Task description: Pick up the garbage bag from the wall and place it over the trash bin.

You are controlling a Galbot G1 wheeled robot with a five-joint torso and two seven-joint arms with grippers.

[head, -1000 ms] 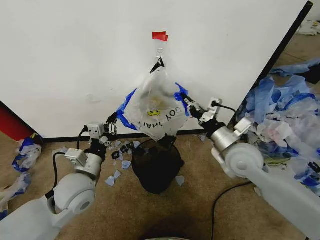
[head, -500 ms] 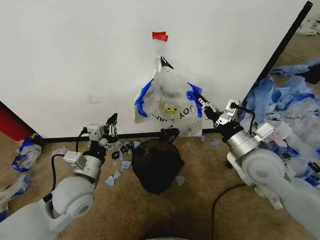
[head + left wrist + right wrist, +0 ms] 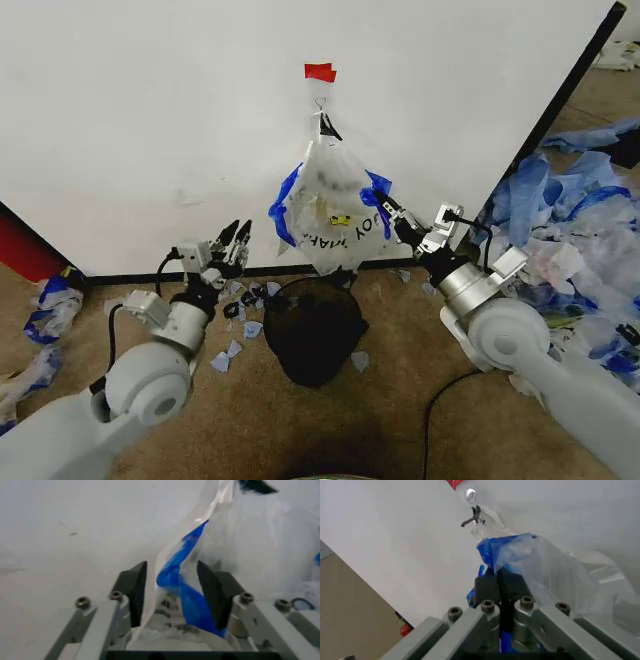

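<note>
On the head view, the garbage bag [image 3: 335,215] is hanging from the wall [image 3: 150,120] hook above the trash bin [image 3: 312,335]; I am seeing my right hand [image 3: 388,212] pinching its blue trim. Left wrist: left hand [image 3: 172,592] is gaping short of blue trim. Right wrist: right hand [image 3: 496,583] is clenching blue plastic.

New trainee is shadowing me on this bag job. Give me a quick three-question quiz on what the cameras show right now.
1. True or false: the right gripper is shut on the blue handle of the garbage bag.
2. Where is the bag's top end? A) still on the hook in the wall B) draped over the trash bin C) lying on the floor
3. Fill in: the left gripper is ____, with the bag's other blue handle still ahead of its fingers.

Key: 1 true. 2 A. 3 open.
</note>
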